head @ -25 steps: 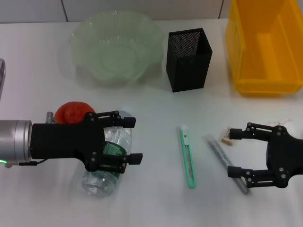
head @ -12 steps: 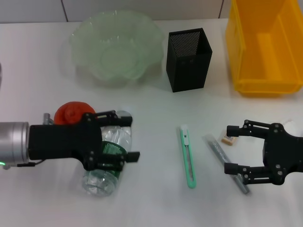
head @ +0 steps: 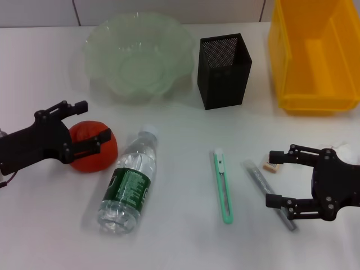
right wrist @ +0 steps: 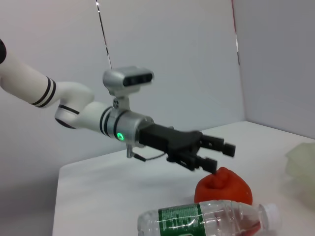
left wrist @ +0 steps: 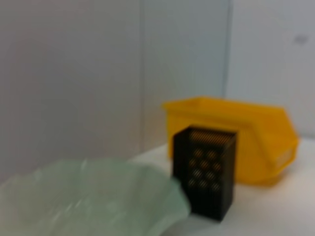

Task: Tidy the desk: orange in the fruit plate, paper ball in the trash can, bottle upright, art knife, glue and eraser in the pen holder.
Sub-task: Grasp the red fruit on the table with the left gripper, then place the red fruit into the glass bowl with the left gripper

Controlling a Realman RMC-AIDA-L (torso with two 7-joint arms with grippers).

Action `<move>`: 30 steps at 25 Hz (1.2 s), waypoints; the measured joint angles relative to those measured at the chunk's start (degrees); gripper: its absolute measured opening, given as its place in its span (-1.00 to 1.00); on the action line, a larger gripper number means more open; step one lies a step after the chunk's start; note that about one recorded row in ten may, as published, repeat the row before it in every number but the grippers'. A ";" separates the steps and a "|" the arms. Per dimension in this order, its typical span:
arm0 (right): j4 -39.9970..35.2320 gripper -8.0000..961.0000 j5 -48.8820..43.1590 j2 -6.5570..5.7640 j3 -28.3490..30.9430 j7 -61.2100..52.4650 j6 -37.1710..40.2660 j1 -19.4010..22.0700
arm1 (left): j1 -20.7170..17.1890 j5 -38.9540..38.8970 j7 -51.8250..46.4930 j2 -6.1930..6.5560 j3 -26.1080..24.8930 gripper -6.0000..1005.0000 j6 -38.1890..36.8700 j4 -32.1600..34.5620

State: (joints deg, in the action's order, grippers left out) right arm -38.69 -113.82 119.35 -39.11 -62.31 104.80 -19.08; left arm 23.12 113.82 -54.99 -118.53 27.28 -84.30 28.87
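Bottle (head: 129, 181) lies on its side on the desk (head: 180, 242), white cap toward the far side, green label mid-body; nothing grips it. Orange (head: 94, 146) sits just left of the bottle's neck, w/ the left gripper (head: 93, 121) over it, jaws spread wide, one finger (head: 76, 106) past the fruit's far side and the other across its top; can't tell if it touches. Right wrist view shows that same gripper (right wrist: 216, 155) open just above the orange (right wrist: 222, 186), bottle (right wrist: 209, 219) in front. Right gripper (head: 274, 178) hovers low at the right, jaws wide apart, lower finger over the glue (head: 267, 193), which lies diagonally; eraser (head: 271, 166) sits just beside the upper fingertip. Paper ball (head: 340, 147) is partly hidden behind the right gripper's body. Knife (head: 223, 185) lies between bottle and glue, white tip pointing away. Far side, left to right: fruit plate (head: 135, 34), pen holder (head: 225, 70) upright, trash can (head: 315, 53). Left wrist view shows the plate (left wrist: 88, 196), pen holder (left wrist: 205, 172), bin (left wrist: 241, 137).
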 joint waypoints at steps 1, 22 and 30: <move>0.13 0.73 -0.01 0.00 0.00 0.00 -0.02 -0.10 | 0.01 0.03 0.00 0.00 0.34 0.52 1.21 -0.54; 0.29 0.73 -0.07 0.00 0.33 -0.26 -0.58 0.18 | 0.09 -4.76 -3.16 -0.06 5.16 -0.07 11.47 -2.14; 0.28 0.72 0.38 0.00 0.44 -0.37 -0.54 0.26 | 1.42 -15.64 -5.99 -0.23 5.81 -0.53 1.06 2.87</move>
State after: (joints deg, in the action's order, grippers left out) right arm -38.41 -113.44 119.35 -38.67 -62.68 104.26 -18.82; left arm 24.54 98.18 -60.97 -118.75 33.09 -83.24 31.74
